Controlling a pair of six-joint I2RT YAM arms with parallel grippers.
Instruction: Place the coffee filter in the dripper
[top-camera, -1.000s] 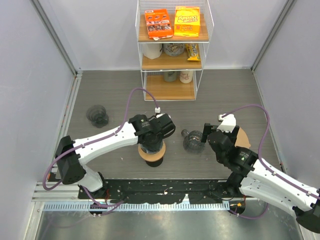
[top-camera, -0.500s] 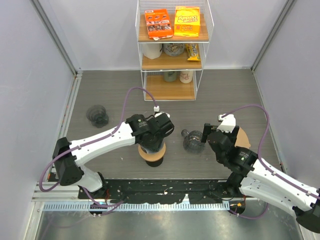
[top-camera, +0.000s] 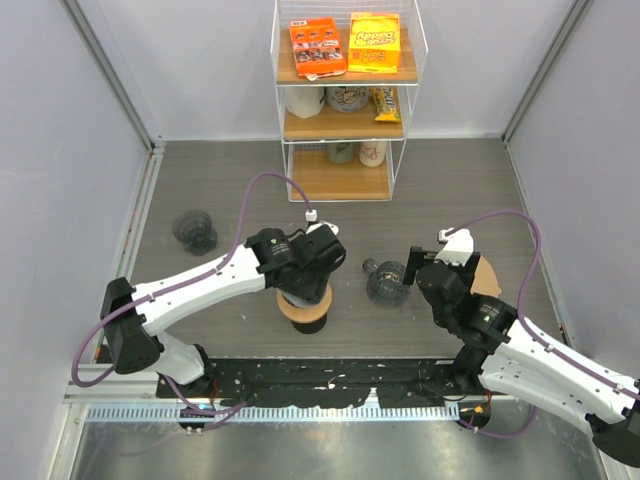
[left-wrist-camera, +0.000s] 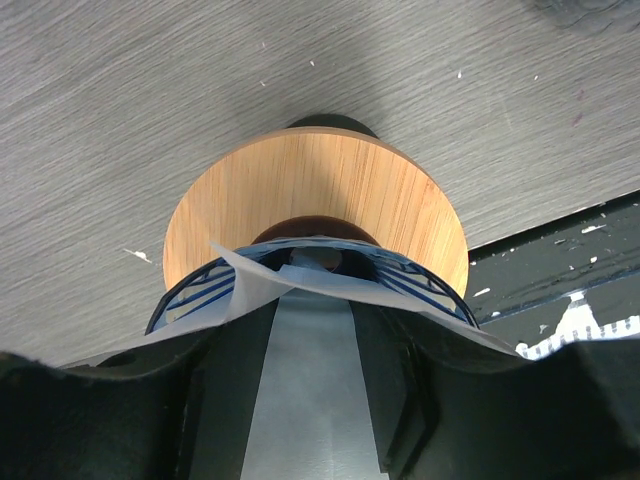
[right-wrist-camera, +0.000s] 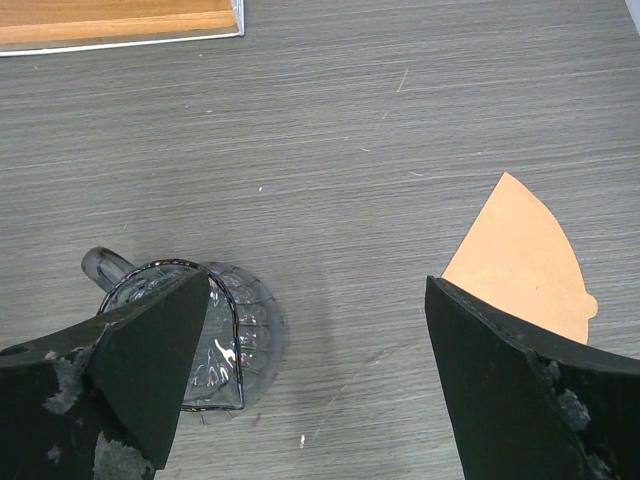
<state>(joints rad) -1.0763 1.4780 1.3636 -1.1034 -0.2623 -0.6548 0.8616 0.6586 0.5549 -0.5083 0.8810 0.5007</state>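
Dripper (left-wrist-camera: 330, 200): near edge, centre of desk; wooden collar under the left gripper (left-wrist-camera: 315, 330).
Filter (left-wrist-camera: 300, 285): white paper between opening left fingers, inside the dripper's wire cone; visible in left wrist view only.
Right gripper (right-wrist-camera: 315, 350): jaws spread, empty.
Surroundings: glass mug (right-wrist-camera: 195, 325), brown filter (right-wrist-camera: 525, 265), shelf rack (top-camera: 345, 95) at far edge.

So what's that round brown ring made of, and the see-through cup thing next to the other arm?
The round ring under the dripper looks like light wood, perhaps bamboo: fine straight grain lines, a matte finish. The see-through cup looks like clear glass or hard plastic; the floor shows through it, its ribbed wall catches glints, and it has a small handle. Which of the two, the pictures cannot settle.
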